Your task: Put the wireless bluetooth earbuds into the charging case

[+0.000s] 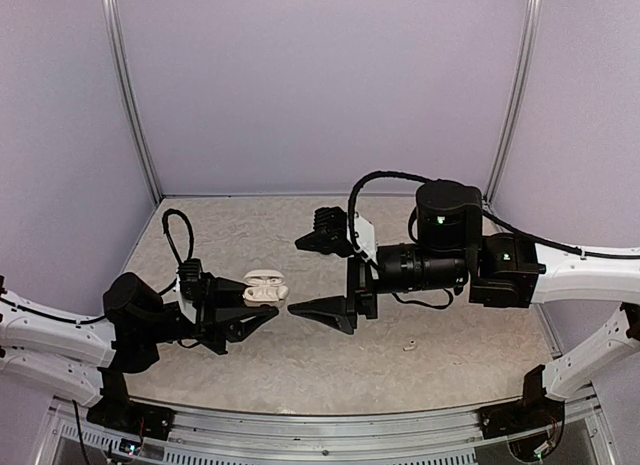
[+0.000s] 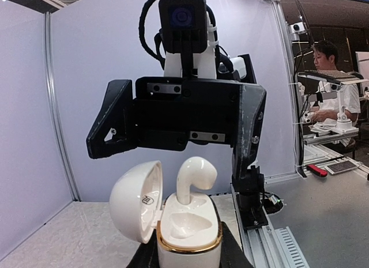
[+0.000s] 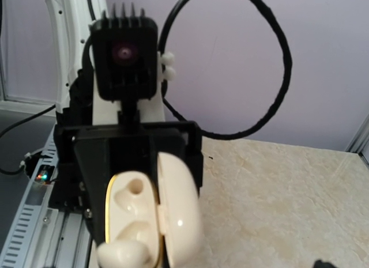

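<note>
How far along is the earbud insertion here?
Done: one white earbud stands in the open charging case, not fully seated. In hand: left claw grips the case; right claw open beside it. Left: second slot empty; a small white piece lies on the table.

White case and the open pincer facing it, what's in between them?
Just one white earbud, standing up out of the case toward the right pincer. Otherwise the gap is bare. The left wrist view shows it best.
</note>
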Robot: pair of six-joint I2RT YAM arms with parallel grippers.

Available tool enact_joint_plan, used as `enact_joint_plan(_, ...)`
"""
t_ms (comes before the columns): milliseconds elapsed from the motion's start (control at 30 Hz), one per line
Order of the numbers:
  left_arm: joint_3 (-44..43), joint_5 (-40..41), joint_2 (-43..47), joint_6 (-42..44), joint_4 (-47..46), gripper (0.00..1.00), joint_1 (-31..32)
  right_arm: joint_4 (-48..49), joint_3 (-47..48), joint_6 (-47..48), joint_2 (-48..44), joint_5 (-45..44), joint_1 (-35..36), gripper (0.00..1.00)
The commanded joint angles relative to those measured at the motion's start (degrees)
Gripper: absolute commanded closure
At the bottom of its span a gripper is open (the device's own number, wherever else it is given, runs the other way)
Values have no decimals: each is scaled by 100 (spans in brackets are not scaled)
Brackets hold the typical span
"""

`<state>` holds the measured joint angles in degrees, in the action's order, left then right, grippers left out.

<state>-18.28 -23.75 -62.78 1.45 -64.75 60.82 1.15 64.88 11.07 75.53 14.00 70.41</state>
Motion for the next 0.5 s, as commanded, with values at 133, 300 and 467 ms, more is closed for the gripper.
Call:
enact_joint_plan(133,-211,-87,-75,48,-55,93,38,135,114,-22,23,-104,-23,4)
enact_joint_plan(300,-219,-107,-93,57,-51,93,53,150,112,-17,48,-227,-25,4)
enact_joint_plan(467,-246,-108,-115,104,-7,93,83,183,107,-47,59,-303,-31,4)
